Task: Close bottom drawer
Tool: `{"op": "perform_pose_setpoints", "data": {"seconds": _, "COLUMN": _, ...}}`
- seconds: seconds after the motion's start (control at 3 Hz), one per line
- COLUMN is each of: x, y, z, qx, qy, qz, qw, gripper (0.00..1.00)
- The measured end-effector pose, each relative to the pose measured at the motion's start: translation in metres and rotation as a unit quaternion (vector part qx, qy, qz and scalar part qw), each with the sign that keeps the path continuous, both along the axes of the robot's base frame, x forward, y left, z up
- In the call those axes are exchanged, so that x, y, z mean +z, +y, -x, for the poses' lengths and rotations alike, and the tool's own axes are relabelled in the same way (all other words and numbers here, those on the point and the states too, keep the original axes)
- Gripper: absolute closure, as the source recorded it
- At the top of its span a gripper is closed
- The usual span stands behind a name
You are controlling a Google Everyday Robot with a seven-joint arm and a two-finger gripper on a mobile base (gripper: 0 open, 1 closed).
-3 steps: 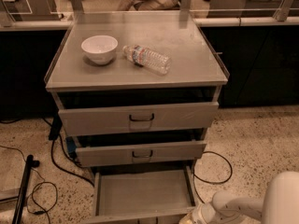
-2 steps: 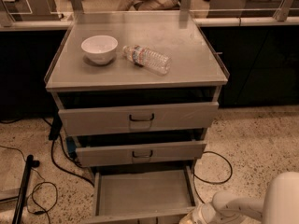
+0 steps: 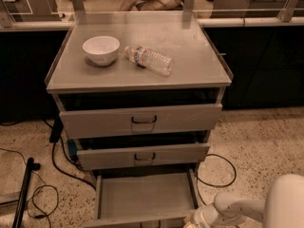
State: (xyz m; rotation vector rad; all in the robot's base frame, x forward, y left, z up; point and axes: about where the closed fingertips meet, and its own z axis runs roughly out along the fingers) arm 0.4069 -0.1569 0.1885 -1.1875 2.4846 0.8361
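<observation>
Bottom drawer (image 3: 145, 198) juts toward camera, gripper (image 3: 193, 221) at front-right corner

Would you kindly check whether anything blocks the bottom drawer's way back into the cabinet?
Nothing visible does: the bottom drawer holds nothing, and the slot beneath the middle drawer is open. The gripper sits by the bottom drawer's front right corner.

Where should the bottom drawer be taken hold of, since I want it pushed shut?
By its front panel, from the front: the bottom drawer stands pulled far out, panel facing away from the cabinet. The gripper is at its front right corner.
</observation>
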Motion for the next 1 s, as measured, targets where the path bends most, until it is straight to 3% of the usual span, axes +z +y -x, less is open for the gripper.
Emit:
{"op": "perform_pose_setpoints", "data": {"seconds": 0.33, "x": 0.0, "y": 0.01, "z": -0.008, "qx": 0.012, "qy": -0.003, "qz": -0.01, "qw": 0.9999, "gripper": 0.68}}
{"op": "perform_pose_setpoints", "data": {"seconds": 1.0, "x": 0.009, "y": 0.042, "z": -0.085, "qx": 0.043, "qy": -0.055, "qz": -0.022, "qw": 0.9973, "gripper": 1.0}}
